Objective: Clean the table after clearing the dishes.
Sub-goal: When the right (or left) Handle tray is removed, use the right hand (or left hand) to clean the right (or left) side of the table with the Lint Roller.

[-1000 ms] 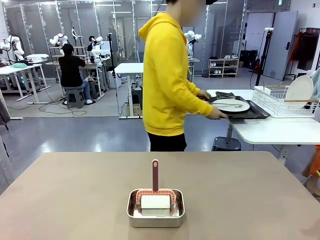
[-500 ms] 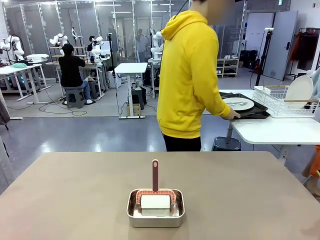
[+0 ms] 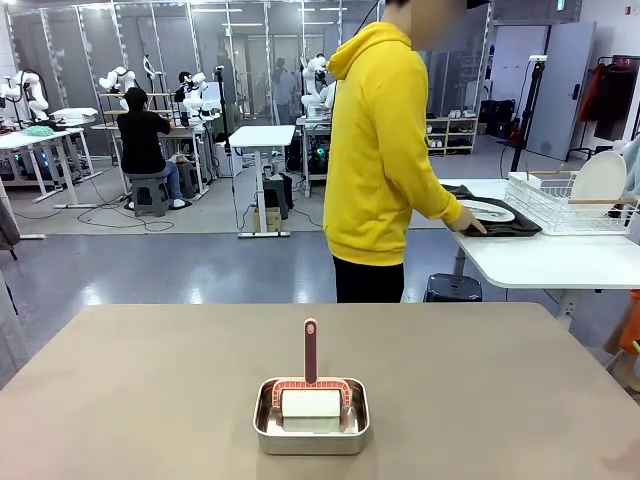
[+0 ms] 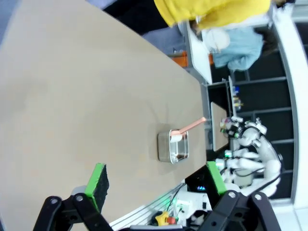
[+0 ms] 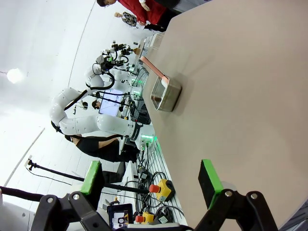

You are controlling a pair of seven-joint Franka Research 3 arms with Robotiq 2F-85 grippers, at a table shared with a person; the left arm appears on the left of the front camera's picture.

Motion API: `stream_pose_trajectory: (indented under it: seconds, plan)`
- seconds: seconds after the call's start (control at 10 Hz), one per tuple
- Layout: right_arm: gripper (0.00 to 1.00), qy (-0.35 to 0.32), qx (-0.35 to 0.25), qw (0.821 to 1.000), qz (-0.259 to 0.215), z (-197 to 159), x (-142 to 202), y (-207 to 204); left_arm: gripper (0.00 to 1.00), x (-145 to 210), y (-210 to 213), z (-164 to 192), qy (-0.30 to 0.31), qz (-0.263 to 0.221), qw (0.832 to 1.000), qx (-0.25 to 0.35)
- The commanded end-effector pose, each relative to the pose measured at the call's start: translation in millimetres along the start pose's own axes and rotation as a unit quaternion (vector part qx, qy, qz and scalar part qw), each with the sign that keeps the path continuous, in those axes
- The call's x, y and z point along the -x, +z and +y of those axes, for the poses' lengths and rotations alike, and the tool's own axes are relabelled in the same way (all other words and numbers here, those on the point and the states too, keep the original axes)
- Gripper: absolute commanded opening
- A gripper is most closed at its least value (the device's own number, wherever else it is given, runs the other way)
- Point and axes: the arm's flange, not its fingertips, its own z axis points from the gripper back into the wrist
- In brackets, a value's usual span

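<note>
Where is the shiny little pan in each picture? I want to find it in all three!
Front view: the pan sits low in the middle, on the table.
Left wrist view: the pan is just below the middle, turned sideways.
Right wrist view: the pan is a little above the middle.
Shared landmark: the red handle sticking out of the pan, also seen at and.

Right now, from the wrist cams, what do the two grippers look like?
The left gripper has two black, jointed metal fingers, each tipped with bright green pads. The right gripper is the same build: black linkages and green tips. No markings are readable.
</note>
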Motion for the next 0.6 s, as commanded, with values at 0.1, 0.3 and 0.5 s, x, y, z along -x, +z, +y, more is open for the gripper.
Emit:
stream_pose_trajectory:
  seconds: [0.1,0.3,0.5]
  plan:
    - [1.0,0.001,0.0,1.0,0.0,1.4,-0.2,0.2,1.0,10.2,-59.4,-63.1,-0.042,0.039,0.997,-0.049]
    - [1.0,0.001,0.0,1.0,0.0,1.4,-0.2,0.2,1.0,15.8,-102.8,-102.5,-0.078,0.073,0.991,-0.075]
    - [1.0,0.001,0.0,1.0,0.0,1.4,-0.2,0.2,1.0,16.6,-148.2,-142.3,-0.129,0.086,0.982,-0.108]
